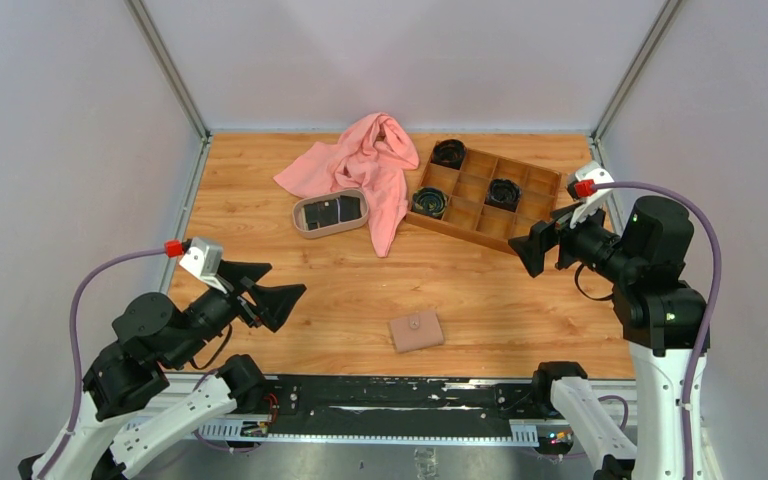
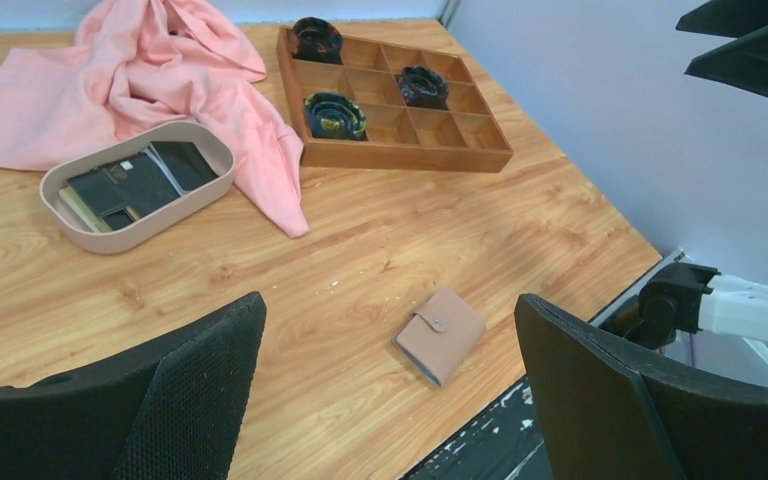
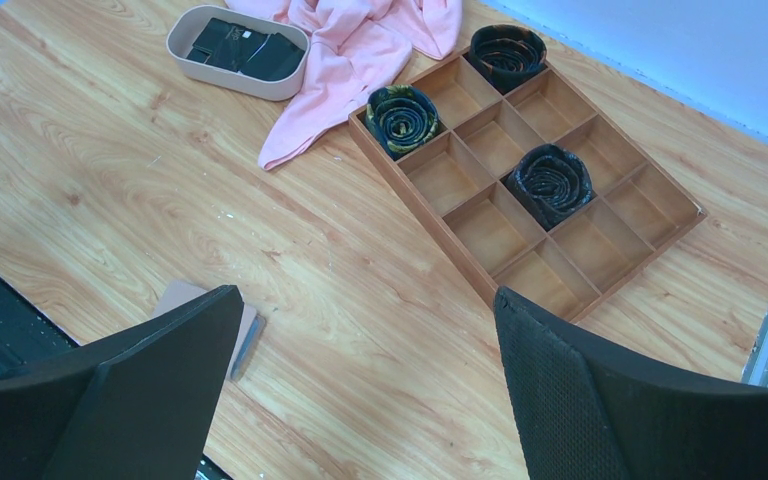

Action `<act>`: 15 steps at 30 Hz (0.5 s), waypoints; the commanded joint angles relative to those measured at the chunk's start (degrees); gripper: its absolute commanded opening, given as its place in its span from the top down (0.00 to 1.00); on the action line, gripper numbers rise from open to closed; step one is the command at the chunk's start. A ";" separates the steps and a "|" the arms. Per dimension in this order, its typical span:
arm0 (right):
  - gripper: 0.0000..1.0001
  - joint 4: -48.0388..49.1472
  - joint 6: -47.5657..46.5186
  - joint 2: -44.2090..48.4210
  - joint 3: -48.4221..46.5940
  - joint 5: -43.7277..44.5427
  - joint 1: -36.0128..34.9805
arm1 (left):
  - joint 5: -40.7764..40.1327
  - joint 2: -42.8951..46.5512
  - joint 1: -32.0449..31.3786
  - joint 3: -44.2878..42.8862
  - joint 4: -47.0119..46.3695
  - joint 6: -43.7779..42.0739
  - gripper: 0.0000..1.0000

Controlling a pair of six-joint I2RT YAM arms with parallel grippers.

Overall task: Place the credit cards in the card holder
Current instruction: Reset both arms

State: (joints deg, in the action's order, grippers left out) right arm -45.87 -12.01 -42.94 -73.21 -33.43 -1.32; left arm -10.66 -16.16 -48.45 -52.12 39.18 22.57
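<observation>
left fingers: spread, empty, aloft at 8 o'clock | right fingers: spread, empty, aloft at 3 o'clock; both likely poised for a first reach | card holder: snapped shut, flat on tabletop at 6 o'clock, seemingly within either arm's reach | credit cards: gathered in oval tray at 11 o'clock

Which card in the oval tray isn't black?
The gold-tan card, at the left end of the tray in the left wrist view, partly under the black cards.
</observation>
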 commanded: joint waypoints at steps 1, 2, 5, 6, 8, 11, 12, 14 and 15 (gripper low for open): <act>0.00 -0.20 0.26 0.57 0.68 0.12 0.88 | 0.11 1.17 0.28 0.70 -0.03 0.11 0.00; 0.00 -0.20 0.24 0.65 0.62 0.17 0.88 | 0.07 1.22 0.29 0.70 0.02 0.11 0.00; 0.00 -0.23 0.23 0.74 0.70 0.29 0.88 | 0.02 1.22 0.28 0.62 0.18 0.02 0.00; 0.00 -0.27 0.23 0.79 0.70 0.24 0.88 | 0.10 1.27 0.28 0.61 0.19 0.08 0.00; 0.00 -0.29 0.23 0.89 0.79 0.36 0.89 | 0.02 1.31 0.28 0.66 0.19 0.06 0.00; 0.00 -0.32 0.23 1.01 0.79 0.52 0.93 | -0.15 1.44 0.28 0.70 0.24 0.02 0.00; 0.00 -0.33 0.22 1.09 0.80 0.60 0.89 | -0.19 1.55 0.33 0.70 0.26 0.02 0.00; 0.00 -0.36 0.23 1.18 0.71 0.65 0.88 | -0.22 1.57 0.28 0.70 0.25 -0.02 0.00; 0.00 -0.36 0.23 1.25 0.85 0.73 0.88 | -0.31 1.57 0.28 0.70 0.26 -0.05 0.00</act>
State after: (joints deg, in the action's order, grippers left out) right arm -45.87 -12.01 -42.46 -73.17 -33.39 -1.30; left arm -10.70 -15.51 -48.45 -51.94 39.20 22.57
